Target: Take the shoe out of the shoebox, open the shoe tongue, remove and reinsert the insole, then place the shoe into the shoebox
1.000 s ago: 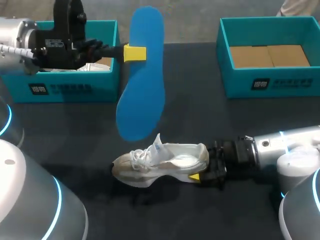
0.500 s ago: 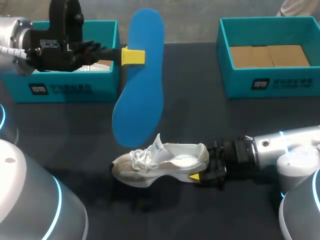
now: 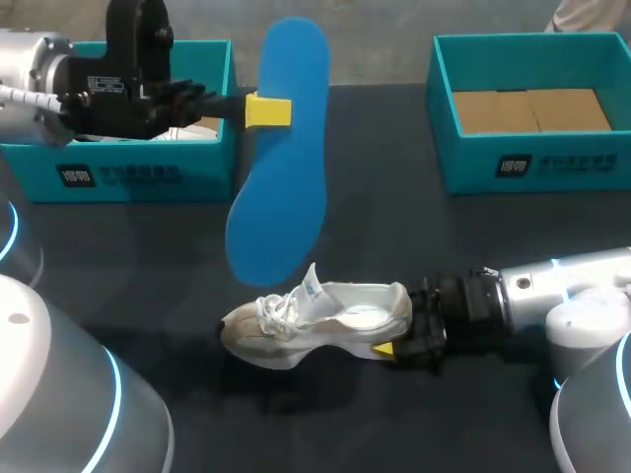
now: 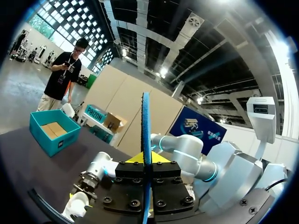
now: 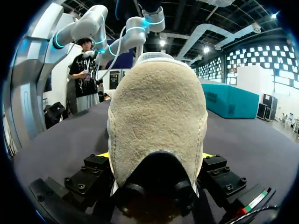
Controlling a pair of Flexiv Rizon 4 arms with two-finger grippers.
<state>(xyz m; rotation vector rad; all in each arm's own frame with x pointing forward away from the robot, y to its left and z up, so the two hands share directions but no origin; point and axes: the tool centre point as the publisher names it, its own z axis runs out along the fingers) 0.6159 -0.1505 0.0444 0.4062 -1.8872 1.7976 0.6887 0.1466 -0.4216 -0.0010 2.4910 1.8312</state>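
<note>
Left gripper (image 3: 266, 110) pinches thin insole (image 3: 281, 187) edge near heel; right gripper (image 3: 394, 347) clamps shoe (image 3: 315, 320) heel. Insole looks light, probably floppy.

Plain bright blue insole (image 3: 281, 158) against a matte black table (image 3: 394, 227). The shoe (image 3: 325, 317) is white with white laces, and it has a fuzzy beige heel patch (image 5: 158, 116). The left shoebox (image 3: 128, 175) and right shoebox (image 3: 532, 163) are teal, each with a small white mark on its front. The right one has a brown cardboard floor. The left gripper (image 3: 268, 110) and right gripper (image 3: 402, 330) are black with yellow fingertips. The left arm (image 3: 30, 69) and right arm (image 3: 572, 286) are silver-grey with glowing light-blue rings.
</note>
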